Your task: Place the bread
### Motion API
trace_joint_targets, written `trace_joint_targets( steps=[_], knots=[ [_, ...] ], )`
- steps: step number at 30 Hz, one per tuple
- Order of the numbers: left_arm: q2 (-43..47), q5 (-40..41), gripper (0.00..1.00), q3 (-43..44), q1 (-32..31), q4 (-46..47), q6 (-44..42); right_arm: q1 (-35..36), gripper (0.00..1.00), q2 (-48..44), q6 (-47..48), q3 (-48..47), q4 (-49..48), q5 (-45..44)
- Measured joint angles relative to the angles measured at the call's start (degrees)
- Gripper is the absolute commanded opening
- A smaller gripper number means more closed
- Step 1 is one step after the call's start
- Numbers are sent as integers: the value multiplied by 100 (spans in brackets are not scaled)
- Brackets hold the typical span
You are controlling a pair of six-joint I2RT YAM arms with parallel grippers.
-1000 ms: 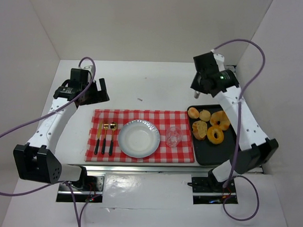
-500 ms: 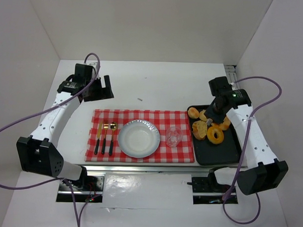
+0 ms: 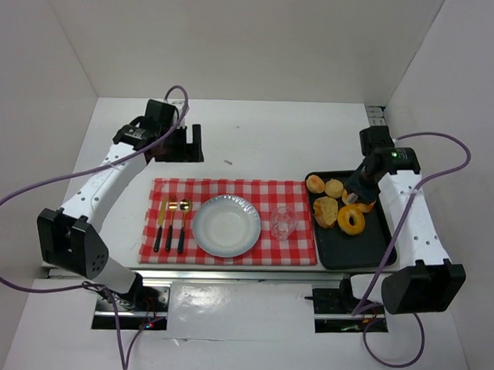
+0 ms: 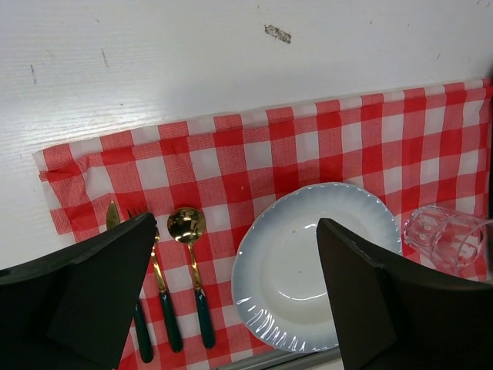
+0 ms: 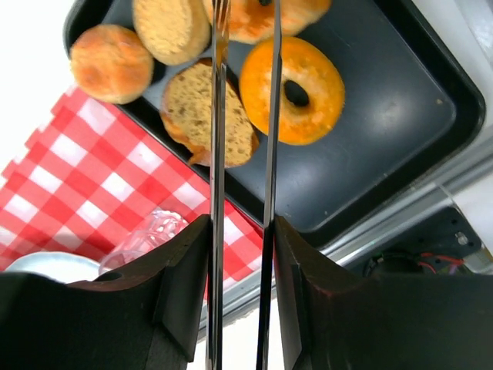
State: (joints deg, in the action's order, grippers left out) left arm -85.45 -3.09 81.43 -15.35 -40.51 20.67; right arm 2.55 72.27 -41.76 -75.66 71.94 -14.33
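Bread, the flat brown toasted slice on the black metal tray, looks light and crumbly, so pinch its edges softly. Right gripper holds thin metal tongs, jaws squeezed on them; left gripper jaws are wide apart, holding nothing.

white table, matte, boxed in by three plain white walls: back wall along the far edge, left wall and right wall slanting in from the sides. small dark scuff on the bare surface toward the far edge, near the middle; seen again in the left wrist view among faint scratches. metal rail running along the near edge, glossy white ledge below it, reflecting soft light. even, diffuse lighting, only faint shadows in the far corners.
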Motion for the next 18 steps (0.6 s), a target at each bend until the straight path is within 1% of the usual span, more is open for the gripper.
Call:
trace_joint_targets(
  steps=[7, 13, 18],
  knots=[
    [-9, 94, 99, 0, -98, -22, 2, -96, 46, 138, 238, 0, -358, 313],
    [-9, 142, 99, 0, -109, -22, 2, -109, 48, 260, 289, 83, -544, 369],
    [-9, 179, 99, 0, -109, -22, 4, -151, 48, 262, 293, 219, -592, 374]
  ],
)
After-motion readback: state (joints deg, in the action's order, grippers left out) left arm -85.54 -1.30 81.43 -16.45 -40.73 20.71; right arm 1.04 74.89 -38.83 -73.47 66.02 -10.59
